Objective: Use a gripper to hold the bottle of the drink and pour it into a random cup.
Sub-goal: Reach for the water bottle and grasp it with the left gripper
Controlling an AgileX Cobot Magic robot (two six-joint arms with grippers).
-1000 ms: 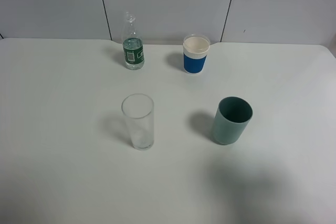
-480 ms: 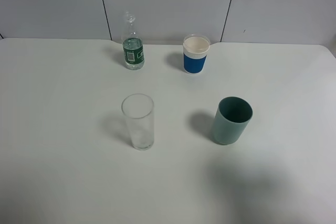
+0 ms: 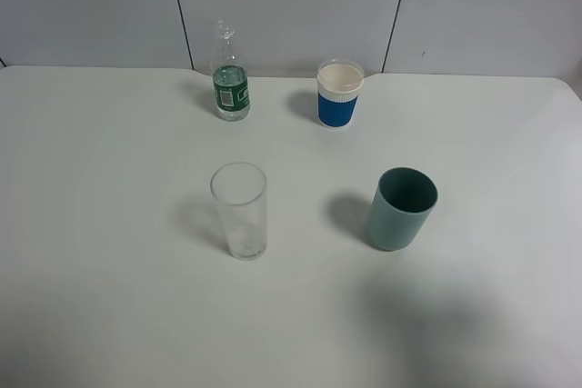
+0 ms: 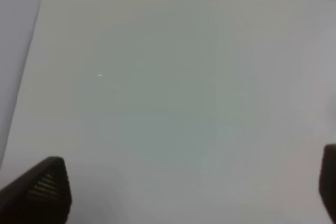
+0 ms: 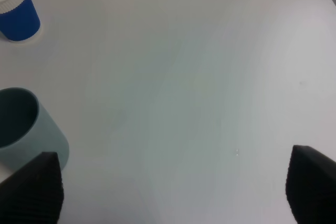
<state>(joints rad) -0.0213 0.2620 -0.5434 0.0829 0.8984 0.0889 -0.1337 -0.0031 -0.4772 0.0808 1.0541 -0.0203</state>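
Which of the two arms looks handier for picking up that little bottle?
Left, probably: the bottle stands on the left arm's side, and the left gripper is open. The right gripper faces the teal cup and blue cup instead.

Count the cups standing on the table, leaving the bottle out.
3. The clear glass stands front left, the teal cup front right, and the blue cup with white rim at the back, right of the bottle. None seems hidden.
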